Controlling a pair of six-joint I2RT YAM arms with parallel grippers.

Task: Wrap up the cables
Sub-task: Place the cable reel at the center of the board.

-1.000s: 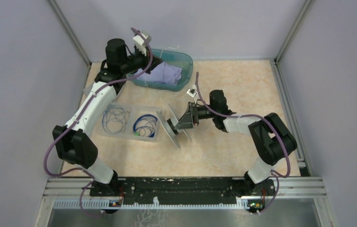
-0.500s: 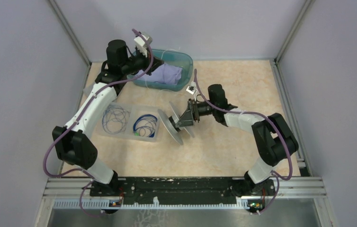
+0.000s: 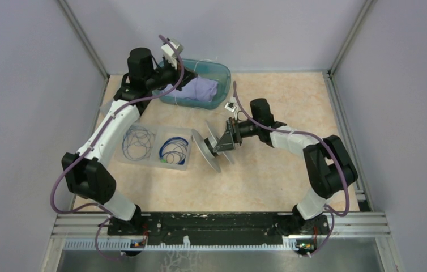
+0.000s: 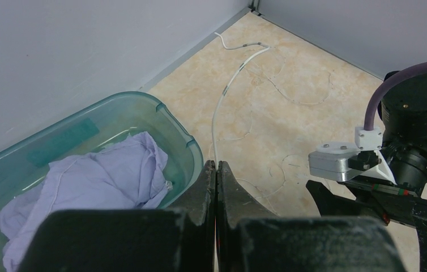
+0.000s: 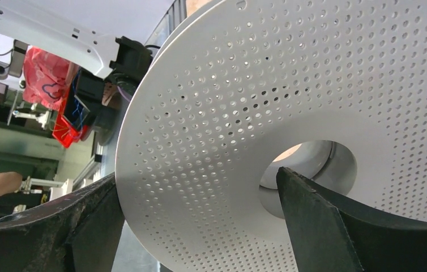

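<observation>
Cables (image 3: 173, 148): the blue ones are lying coiled in both compartments of the clear tray (image 3: 149, 162), and the white cable (image 4: 222, 93) is being pinched beside the teal bin (image 4: 174, 122).
The left arm is reaching far to the back-left, with the left fingers (image 4: 203, 187) pressing together on the white cable, which is trailing off across the desk (image 3: 268, 181). The right arm is stretching leftward with its elbow bent. The right fingers (image 5: 324, 226) are standing spread wide, one on either side of the tilted perforated spool (image 5: 290, 73), just right of the tray.
</observation>
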